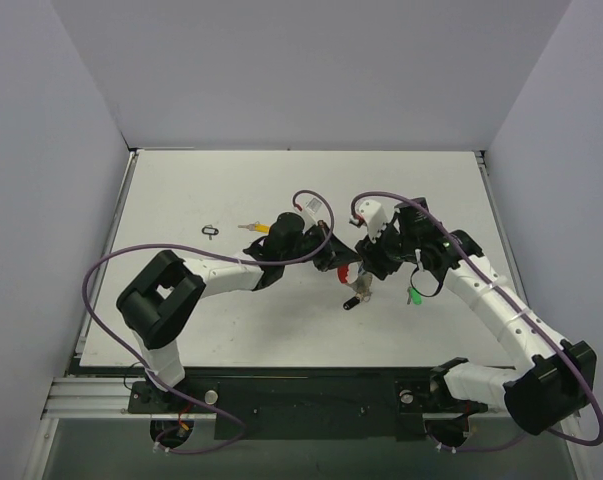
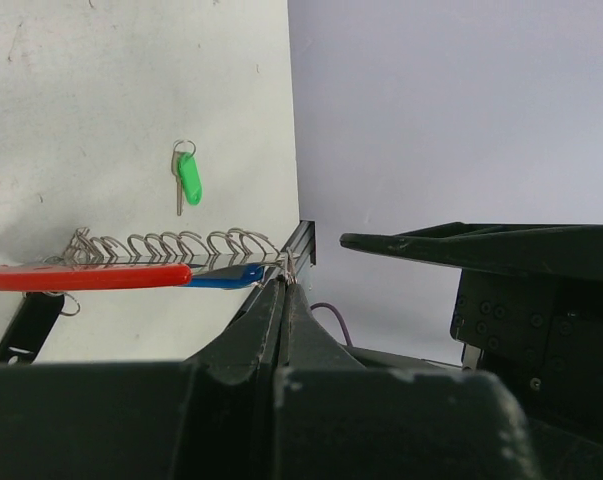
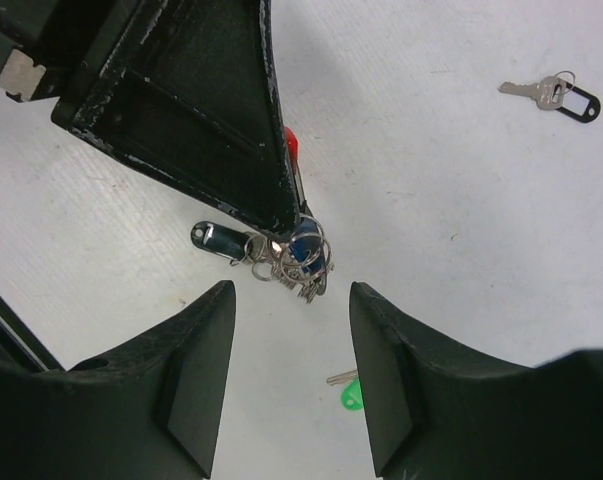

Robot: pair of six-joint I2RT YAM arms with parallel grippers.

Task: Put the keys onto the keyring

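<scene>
Keyring (image 2: 171, 245) pinched in closed left claw (image 2: 284, 282) | right claw (image 3: 293, 300) half-open, empty

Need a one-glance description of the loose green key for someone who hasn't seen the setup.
On the white table, look just beside the wrist end of the right arm. The green key lies flat there on its own. It is the only green-headed one, and it sits apart from the keyring pinched by the left gripper.

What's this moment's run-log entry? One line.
left claw: shut on keyring | right claw: open, empty | green key: loose on table
</scene>
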